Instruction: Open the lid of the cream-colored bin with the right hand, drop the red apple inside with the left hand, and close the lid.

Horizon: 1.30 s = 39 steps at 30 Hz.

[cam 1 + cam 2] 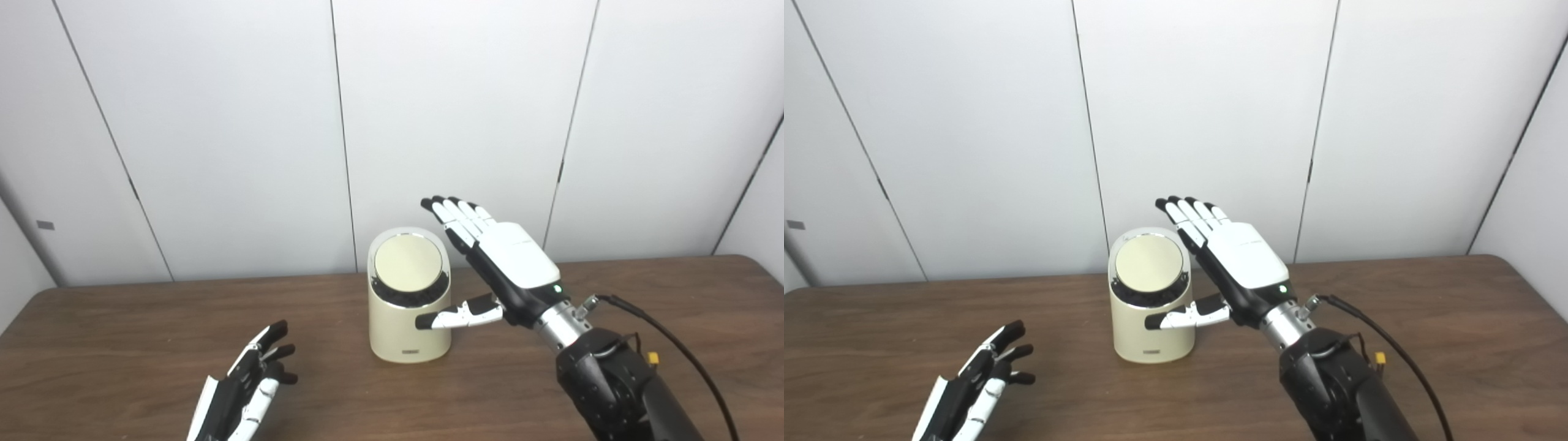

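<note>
The cream-colored bin stands upright at the middle of the brown table. Its round lid is tilted toward me and lies down on the rim. My right hand is open just right of the bin, fingers stretched up past the lid's right edge, thumb in front of the bin's body. Whether it touches the bin I cannot tell. My left hand is open low at the front left, holding nothing, well apart from the bin. No red apple shows in either view.
A brown wooden table runs across the whole view, with white wall panels behind it. A black cable trails from my right wrist over the table's right side.
</note>
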Each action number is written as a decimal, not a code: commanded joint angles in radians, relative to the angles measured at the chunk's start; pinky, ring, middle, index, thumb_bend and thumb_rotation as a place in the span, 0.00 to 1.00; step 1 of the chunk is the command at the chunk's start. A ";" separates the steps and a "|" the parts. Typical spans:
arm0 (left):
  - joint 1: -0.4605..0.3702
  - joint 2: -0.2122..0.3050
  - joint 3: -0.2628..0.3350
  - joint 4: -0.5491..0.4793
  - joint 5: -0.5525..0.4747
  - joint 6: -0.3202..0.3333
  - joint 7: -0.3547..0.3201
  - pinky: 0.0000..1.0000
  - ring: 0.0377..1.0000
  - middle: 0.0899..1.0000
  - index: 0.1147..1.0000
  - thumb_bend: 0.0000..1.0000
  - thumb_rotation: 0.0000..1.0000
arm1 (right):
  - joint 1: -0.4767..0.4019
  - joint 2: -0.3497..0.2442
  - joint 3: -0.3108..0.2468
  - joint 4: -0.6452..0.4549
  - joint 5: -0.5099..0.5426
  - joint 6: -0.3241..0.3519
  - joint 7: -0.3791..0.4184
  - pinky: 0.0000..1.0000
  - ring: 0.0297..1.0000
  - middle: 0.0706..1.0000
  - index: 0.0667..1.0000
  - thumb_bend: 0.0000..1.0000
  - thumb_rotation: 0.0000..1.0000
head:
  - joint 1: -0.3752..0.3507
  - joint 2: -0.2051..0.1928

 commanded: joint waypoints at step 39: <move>0.001 0.010 0.054 0.046 0.110 -0.124 0.125 0.73 0.81 0.81 0.77 0.23 0.53 | 0.399 0.114 -0.281 0.237 0.454 -0.389 -0.348 0.67 0.75 0.76 0.76 0.24 0.40 | -0.022 0.014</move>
